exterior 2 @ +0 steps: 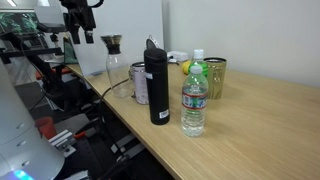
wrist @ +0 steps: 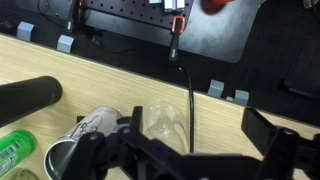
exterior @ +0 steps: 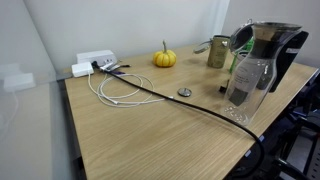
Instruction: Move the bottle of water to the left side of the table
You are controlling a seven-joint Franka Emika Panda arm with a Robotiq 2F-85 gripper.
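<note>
1. Because the bottle stands close beside the flask, with the cup just behind it, a descent that is slightly off would likely strike the flask and tip it, or knock the bottle over. Both are tall and narrow.
2. Thin plastic may also buckle or slip if it is squeezed too hard or grasped near the cap, and the bottle could swing against the flask as it lifts.
3. On the way across, the jug and the can stand in the same cluster, and a black cable crosses the table. Carrying low could clip one of them, and setting the bottle down on the cable would leave it tilted.
4. The gripper hangs high above the jug end of the cluster and holds nothing. In the wrist view its fingers are spread wide, with the jug's mouth below and between them.
5. The bottle is upright near the table's edge, well apart from the gripper, on the far side of the flask from it and much lower. In the wrist view the bottle can't be clearly seen; it is beyond the flask at the left edge, off to the side of the jaws and not between them.
</note>
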